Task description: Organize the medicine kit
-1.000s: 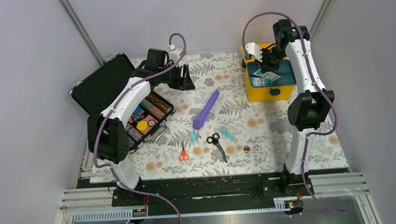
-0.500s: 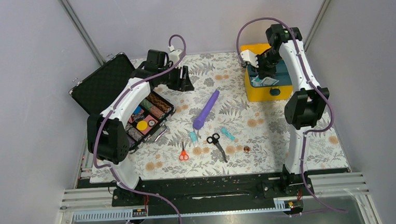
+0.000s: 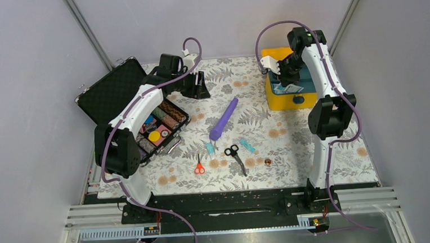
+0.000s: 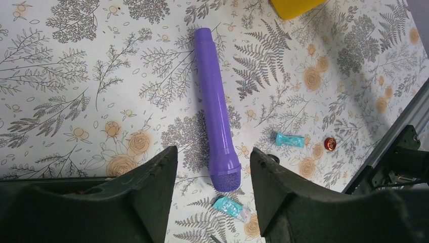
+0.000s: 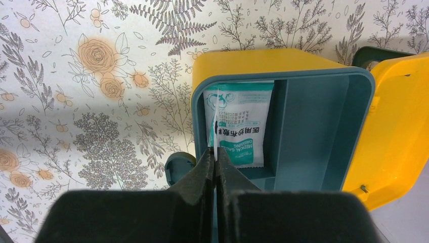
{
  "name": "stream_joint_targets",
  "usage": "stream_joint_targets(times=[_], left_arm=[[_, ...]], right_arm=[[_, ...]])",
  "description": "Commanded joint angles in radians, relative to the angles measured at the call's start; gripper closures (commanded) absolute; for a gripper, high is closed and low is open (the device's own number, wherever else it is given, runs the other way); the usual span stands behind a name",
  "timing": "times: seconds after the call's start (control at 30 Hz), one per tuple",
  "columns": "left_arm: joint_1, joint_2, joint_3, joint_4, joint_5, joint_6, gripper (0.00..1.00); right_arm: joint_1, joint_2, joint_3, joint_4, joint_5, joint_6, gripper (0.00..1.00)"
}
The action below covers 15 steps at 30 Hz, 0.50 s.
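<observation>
Right pincer (image 5: 216,161) is pinched shut on a thin white sachet (image 5: 216,119), held edge-on over the boxy yellow plastic medicine kit with teal inner tray (image 5: 230,63), which sits lid-open at the far right of the floral-covered bench (image 3: 259,135); I read this as the drop-in step. Next I'd lower it into the compartment with the flat teal-printed sachet (image 5: 245,131) and release (left pincer (image 4: 212,169) hangs open, empty, above the long purple plastic cylinder (image 4: 215,111)).

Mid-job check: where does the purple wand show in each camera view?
Top external: purple wand mid-table, lying diagonally.
Left wrist: centre, running top to bottom, grille end lowest.
Right wrist: not in it.
Shared landmark: yellow medicine kit, far right from above, a corner at left wrist's top edge, filling right wrist.
</observation>
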Motion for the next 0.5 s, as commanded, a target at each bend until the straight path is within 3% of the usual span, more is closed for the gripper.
stream_joint_targets(times=[0.0, 0.47], left_arm=[[0.007, -0.051, -0.014, 0.025, -0.017, 0.017, 0.45], [0.008, -0.052, -0.012, 0.024, -0.019, 0.017, 0.45]], right_arm=[[0.018, 0.013, 0.008, -0.029, 0.029, -0.031, 0.99], [0.054, 0.029, -0.003, -0.034, 0.086, -0.080, 0.95]])
